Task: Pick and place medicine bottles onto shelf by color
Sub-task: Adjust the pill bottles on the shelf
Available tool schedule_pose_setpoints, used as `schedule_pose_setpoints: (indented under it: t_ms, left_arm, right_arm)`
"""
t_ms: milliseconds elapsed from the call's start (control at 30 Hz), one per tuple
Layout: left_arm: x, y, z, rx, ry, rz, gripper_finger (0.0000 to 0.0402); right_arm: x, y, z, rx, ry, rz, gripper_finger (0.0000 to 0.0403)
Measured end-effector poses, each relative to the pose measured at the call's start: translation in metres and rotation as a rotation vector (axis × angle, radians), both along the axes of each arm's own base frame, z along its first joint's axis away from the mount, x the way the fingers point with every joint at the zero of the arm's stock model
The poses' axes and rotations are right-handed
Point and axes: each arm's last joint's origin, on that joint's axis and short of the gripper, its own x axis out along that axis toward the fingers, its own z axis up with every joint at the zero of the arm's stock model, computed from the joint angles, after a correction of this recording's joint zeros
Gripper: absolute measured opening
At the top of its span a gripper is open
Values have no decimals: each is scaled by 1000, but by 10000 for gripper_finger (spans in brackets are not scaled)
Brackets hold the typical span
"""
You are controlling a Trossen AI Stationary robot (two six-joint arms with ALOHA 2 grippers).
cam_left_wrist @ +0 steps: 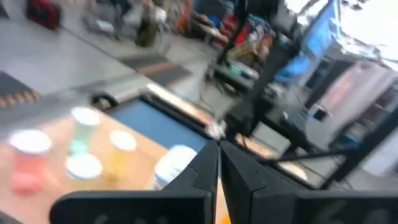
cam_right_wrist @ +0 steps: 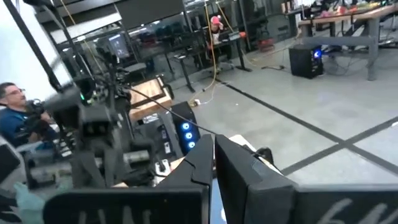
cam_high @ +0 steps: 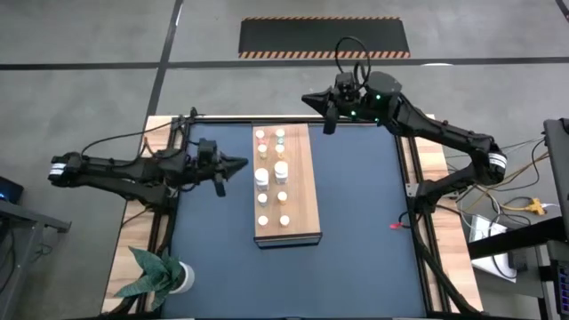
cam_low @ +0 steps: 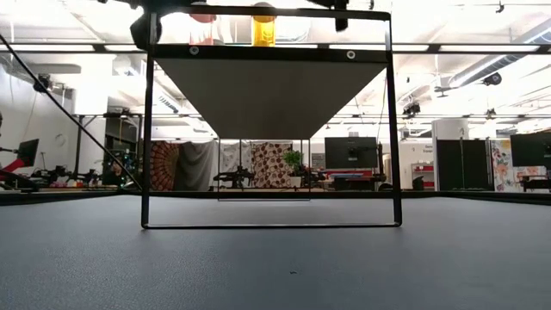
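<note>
The shelf [cam_high: 302,200], a long light-brown wooden board, lies in the middle of the dark mat. In the low view it rests raised on a black frame [cam_low: 146,129]. Several small white bottles [cam_high: 281,169] stand on it in two rows, some with pink, green or orange-yellow bodies [cam_left_wrist: 81,127]. My left gripper [cam_high: 244,164] is shut and empty, just left of the shelf's left long edge, pointing at it; its own wrist view [cam_left_wrist: 219,163] shows the fingertips together. My right gripper [cam_high: 307,98] is shut and empty above the table's far edge, beyond the shelf's far end; its own wrist view [cam_right_wrist: 214,155] shows this too.
A white pot with a green plant [cam_high: 160,276] stands at the near left corner. A small red thing [cam_high: 397,224] lies on the mat near the right rim. A person [cam_right_wrist: 12,106] is in the room beyond the table. The mat on both sides of the shelf is bare.
</note>
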Motion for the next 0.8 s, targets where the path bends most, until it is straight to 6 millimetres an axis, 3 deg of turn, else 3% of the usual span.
schedule_pose_setpoints:
  t_ms: [167,333,633,800]
  left_arm:
    - [1,1,-1,-51,-15,-92,0]
    - [-3,5,-7,-56,-8,-157,0]
    - [23,9,-35,2,151,-191,0]
    - [37,8,-39,-21,173,-223,0]
  right_arm:
    - [2,10,21,-2,-30,17,9]
    - [9,12,27,-12,-35,-5,9]
    - [36,11,3,54,65,22,9]
    - [42,14,-7,73,132,38,9]
